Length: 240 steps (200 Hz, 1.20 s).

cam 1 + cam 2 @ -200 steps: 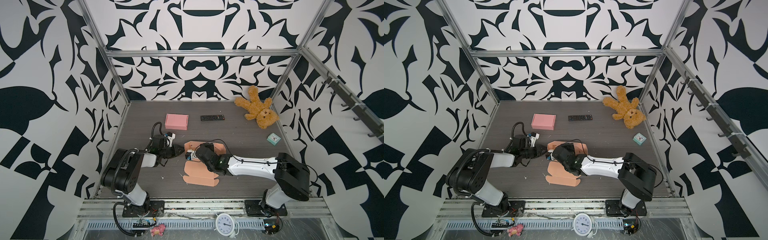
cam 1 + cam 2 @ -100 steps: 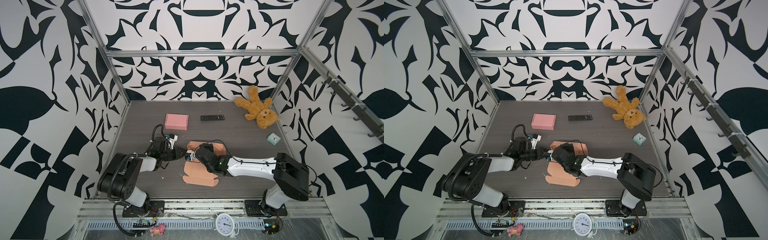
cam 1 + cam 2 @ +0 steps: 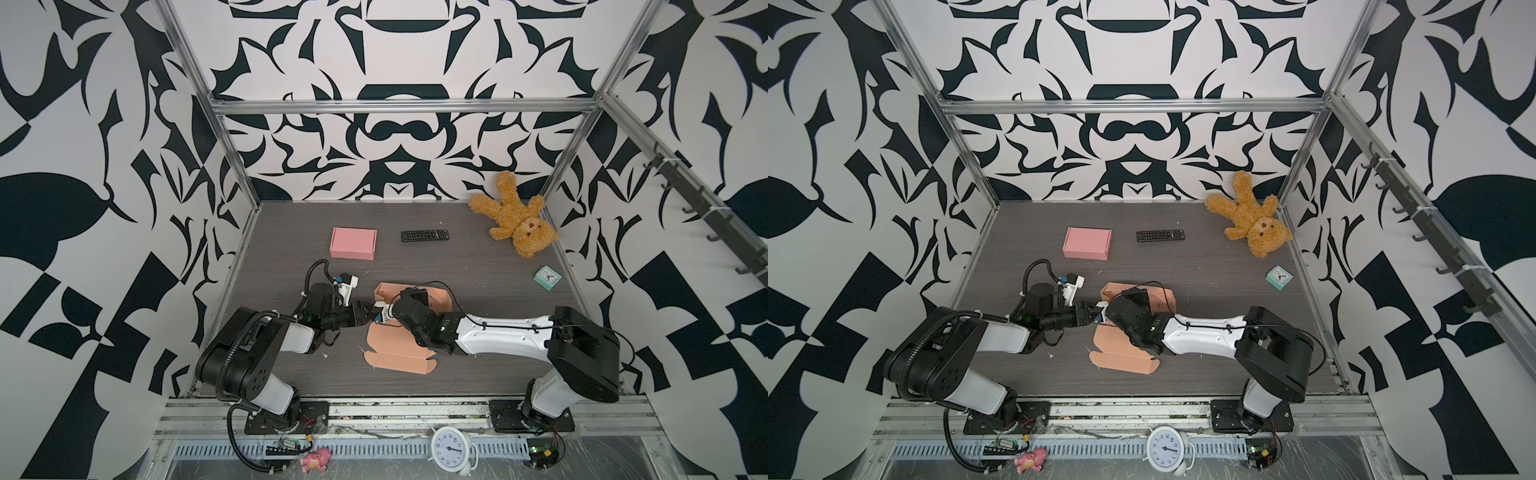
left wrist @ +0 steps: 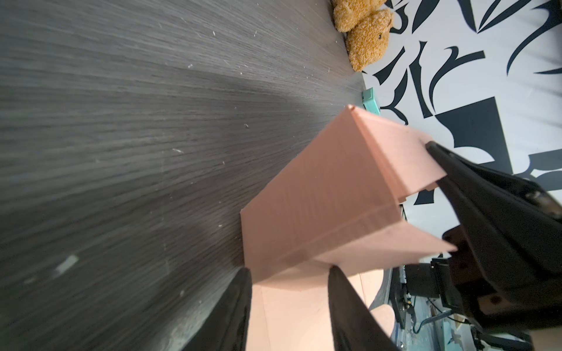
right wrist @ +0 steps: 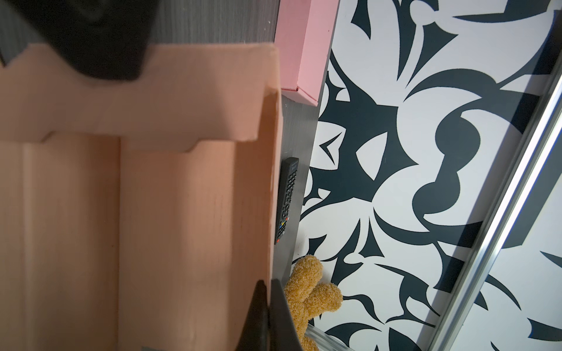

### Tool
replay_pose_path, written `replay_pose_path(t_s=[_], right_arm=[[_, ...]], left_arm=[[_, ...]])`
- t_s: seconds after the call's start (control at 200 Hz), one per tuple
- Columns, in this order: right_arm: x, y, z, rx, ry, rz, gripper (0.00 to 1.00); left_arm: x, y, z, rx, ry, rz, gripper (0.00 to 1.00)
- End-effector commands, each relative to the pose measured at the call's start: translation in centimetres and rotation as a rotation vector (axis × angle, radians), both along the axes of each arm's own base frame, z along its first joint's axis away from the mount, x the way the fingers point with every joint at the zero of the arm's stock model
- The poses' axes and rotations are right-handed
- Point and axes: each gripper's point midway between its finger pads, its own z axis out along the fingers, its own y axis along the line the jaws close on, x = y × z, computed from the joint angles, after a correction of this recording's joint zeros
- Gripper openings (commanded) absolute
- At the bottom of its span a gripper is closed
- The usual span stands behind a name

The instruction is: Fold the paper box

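Observation:
The peach paper box (image 3: pixel 395 351) lies half folded at the table's front centre, its lid flat toward the front and its far wall (image 3: pixel 436 296) raised. My left gripper (image 3: pixel 364 311) reaches in from the left. In the left wrist view it (image 4: pixel 289 275) stands open with the box's left wall (image 4: pixel 319 194) between its fingertips (image 4: pixel 243 288). My right gripper (image 5: pixel 269 287) is shut on the top edge of the far wall (image 5: pixel 194 212). In both top views its fingers hide under the right wrist (image 3: pixel 415 318).
At the back left sits a closed pink box (image 3: pixel 353 243), with a black remote (image 3: pixel 424 235) to its right. A teddy bear (image 3: pixel 517 226) lies in the back right corner. A teal clock (image 3: pixel 547 277) stands near the right edge.
My left gripper has moved right, up to the box's left wall, and its jaws have spread wider. The right gripper has kept its grip and place.

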Motion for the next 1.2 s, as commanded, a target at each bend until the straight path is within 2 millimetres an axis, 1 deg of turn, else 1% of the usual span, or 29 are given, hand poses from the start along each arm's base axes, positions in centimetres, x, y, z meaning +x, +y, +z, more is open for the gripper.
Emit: replay_pose_path(t_s=[0.0, 0.245, 0.43, 0.635, 0.805, 0.98, 1.095, 1.195], right_arm=[[-0.6, 0.4, 0.5, 0.034, 0.007, 0.030, 0.00], [-0.8, 0.5, 0.8, 0.054, 0.012, 0.037, 0.00], [-0.9, 0.5, 0.9, 0.064, 0.016, 0.038, 0.00], [-1.1, 0.4, 1.0, 0.073, 0.022, 0.039, 0.00], [-1.4, 0.6, 0.8, 0.067, 0.021, 0.042, 0.00], [-1.9, 0.8, -0.1, 0.035, 0.014, 0.043, 0.00], [-2.2, 1.1, 0.0, 0.054, 0.014, 0.045, 0.00], [-2.6, 1.4, 0.0, 0.061, 0.019, 0.045, 0.00]], left_arm=[[0.7, -0.3, 1.0, -0.006, -0.079, 0.007, 0.49], [0.8, -1.1, 1.1, 0.023, -0.156, 0.015, 0.53], [1.0, -1.6, 1.9, 0.008, -0.232, 0.016, 0.54], [1.6, -2.0, 1.6, 0.015, -0.279, 0.035, 0.54], [1.8, -2.0, 1.5, 0.049, -0.321, 0.069, 0.50], [1.9, -1.6, 1.1, 0.086, -0.341, 0.098, 0.46], [1.7, -1.3, 0.5, 0.121, -0.356, 0.111, 0.45], [1.7, -1.2, 0.4, 0.148, -0.377, 0.128, 0.42]])
